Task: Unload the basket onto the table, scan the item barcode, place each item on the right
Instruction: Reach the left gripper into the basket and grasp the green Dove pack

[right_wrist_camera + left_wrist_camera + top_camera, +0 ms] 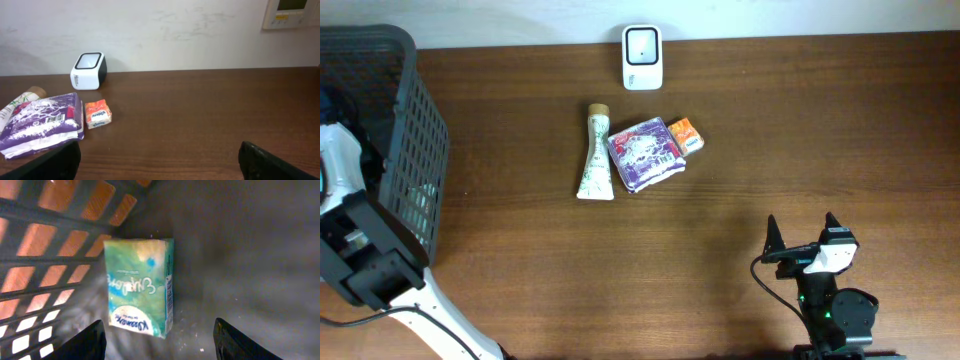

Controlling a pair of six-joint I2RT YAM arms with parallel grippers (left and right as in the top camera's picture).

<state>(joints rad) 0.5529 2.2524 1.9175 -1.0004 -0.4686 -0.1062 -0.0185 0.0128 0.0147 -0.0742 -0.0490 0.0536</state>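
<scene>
A green tissue pack (pixel 140 285) lies flat on the floor of the dark basket (pixel 50 245), close to its slatted wall. My left gripper (pixel 159 325) hangs over it inside the basket (pixel 415 130), open, its fingers well apart on either side of the pack's near end and touching nothing. The white barcode scanner (pixel 642 57) stands at the table's back edge, also in the right wrist view as the scanner (pixel 89 70). My right gripper (pixel 801 222) is low at the front right, open and empty, facing the scanner as the gripper (pixel 160 150).
On the table's middle lie a cream tube (pixel 596 153), a purple packet (pixel 645 153) and a small orange pack (pixel 685 136). The basket fills the far left. A wall runs behind the table's back edge.
</scene>
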